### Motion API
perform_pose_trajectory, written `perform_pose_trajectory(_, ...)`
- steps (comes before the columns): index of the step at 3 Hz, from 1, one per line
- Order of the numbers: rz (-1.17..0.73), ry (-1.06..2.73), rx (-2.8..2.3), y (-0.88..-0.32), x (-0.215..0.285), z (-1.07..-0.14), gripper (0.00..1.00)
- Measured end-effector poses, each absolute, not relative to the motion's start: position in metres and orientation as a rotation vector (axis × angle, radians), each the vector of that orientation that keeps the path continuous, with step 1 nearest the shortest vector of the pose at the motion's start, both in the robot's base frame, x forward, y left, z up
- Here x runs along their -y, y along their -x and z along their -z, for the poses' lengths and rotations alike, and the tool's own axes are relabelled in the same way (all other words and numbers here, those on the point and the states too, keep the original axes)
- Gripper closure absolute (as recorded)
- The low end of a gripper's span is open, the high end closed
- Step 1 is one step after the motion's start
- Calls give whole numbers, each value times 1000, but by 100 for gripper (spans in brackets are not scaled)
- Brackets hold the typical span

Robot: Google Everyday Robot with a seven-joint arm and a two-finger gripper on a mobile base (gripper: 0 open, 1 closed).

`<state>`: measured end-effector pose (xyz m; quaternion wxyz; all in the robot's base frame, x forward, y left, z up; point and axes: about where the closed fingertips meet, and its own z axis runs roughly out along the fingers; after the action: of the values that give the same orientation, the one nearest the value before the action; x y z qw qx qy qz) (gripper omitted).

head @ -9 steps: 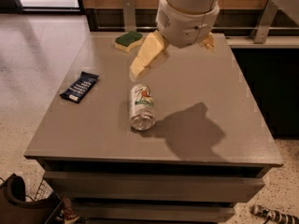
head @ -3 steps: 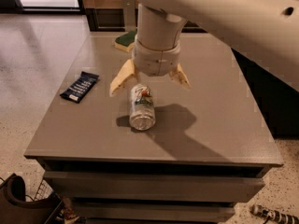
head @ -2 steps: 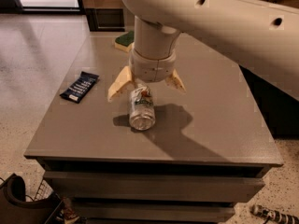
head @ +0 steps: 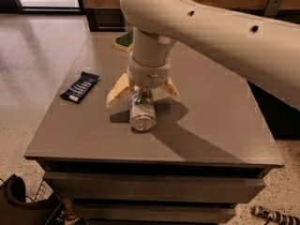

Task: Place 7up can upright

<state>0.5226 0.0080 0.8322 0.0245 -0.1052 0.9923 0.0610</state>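
Observation:
The 7up can (head: 142, 112) lies on its side on the grey table (head: 211, 125), its shiny top facing the front edge. My gripper (head: 143, 92) hangs straight down over the can's far end. Its two cream fingers are spread wide, one finger (head: 117, 91) to the can's left and the other (head: 170, 88) to its right. The jaws straddle the can without closing on it. The can's far end is hidden behind the wrist.
A dark blue snack packet (head: 80, 86) lies near the table's left edge. A green and yellow sponge (head: 124, 42) sits at the back, partly hidden by the arm. A dark basket (head: 28, 205) stands on the floor at lower left.
My gripper has moved from the back of the table forward and down until its open fingers straddle the lying can. The can has not moved.

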Motion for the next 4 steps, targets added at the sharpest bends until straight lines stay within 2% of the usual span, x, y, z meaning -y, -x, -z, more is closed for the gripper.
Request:
perform_pose_trajectory(1, -189, 327, -3066, -522, -9, -832, 27)
perform_pose_trajectory(4, -190, 330, -3061, -522, -10, -832, 96)
